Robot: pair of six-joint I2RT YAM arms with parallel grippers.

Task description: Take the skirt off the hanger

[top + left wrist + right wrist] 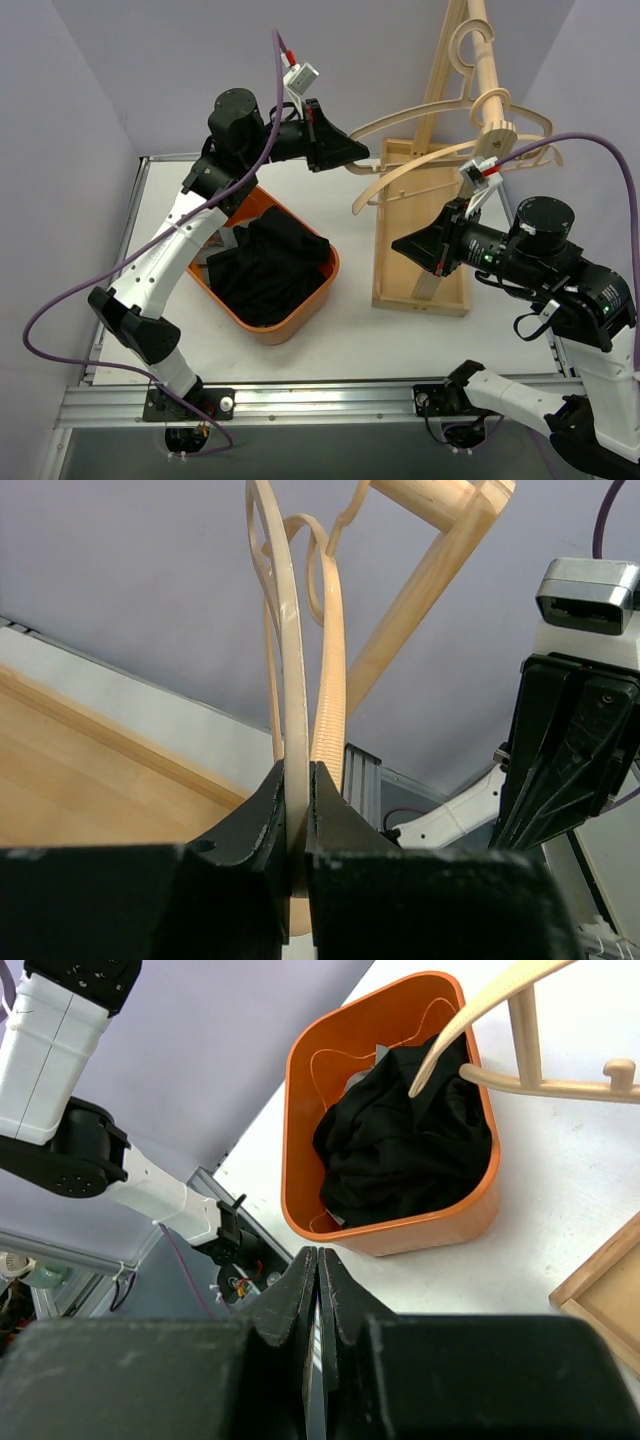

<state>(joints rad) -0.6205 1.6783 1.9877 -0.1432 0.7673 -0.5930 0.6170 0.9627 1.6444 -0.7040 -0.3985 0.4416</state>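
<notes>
The black skirt lies bunched in the orange basket, free of any hanger; the right wrist view shows the skirt there too. My left gripper is raised at the back. It is shut on the thin arm of a bare pale wooden hanger, whose hook hangs on the wooden rack. My right gripper is shut and empty, hovering high up beside the rack. In its own view the right gripper points at the table in front of the basket.
A second bare hanger slants down from the rack, and its end reaches over the basket. The rack's flat wooden base lies right of the basket. The metal rail runs along the near edge.
</notes>
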